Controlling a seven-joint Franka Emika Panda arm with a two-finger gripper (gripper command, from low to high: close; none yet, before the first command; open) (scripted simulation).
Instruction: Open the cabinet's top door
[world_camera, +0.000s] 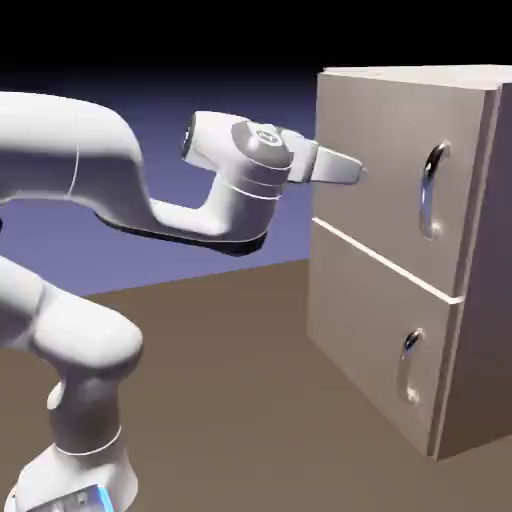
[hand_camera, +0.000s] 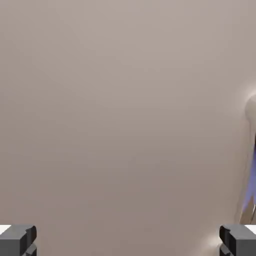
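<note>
Exterior view: the white two-finger gripper (world_camera: 362, 174) hovers before the flat beige upper door (world_camera: 385, 170), to the exterior view's left of its curved vertical silver handle (world_camera: 432, 190). The door lies closed above the shorter beige lower panel (world_camera: 370, 325).

Hand view: the grey fingertips stand spread wide, nothing between them; beige door surface fills most of the frame, the handle at the right edge.

From here I see a white arm (world_camera: 85, 155), a beige-grey cabinet (world_camera: 380, 190) with a thin white line between its doors, silver handles (world_camera: 427, 190), plain brown floor (world_camera: 220, 380), blue-violet backdrop (world_camera: 180, 100) darkening to black, and dark grey fingertips (hand_camera: 20, 240).
</note>
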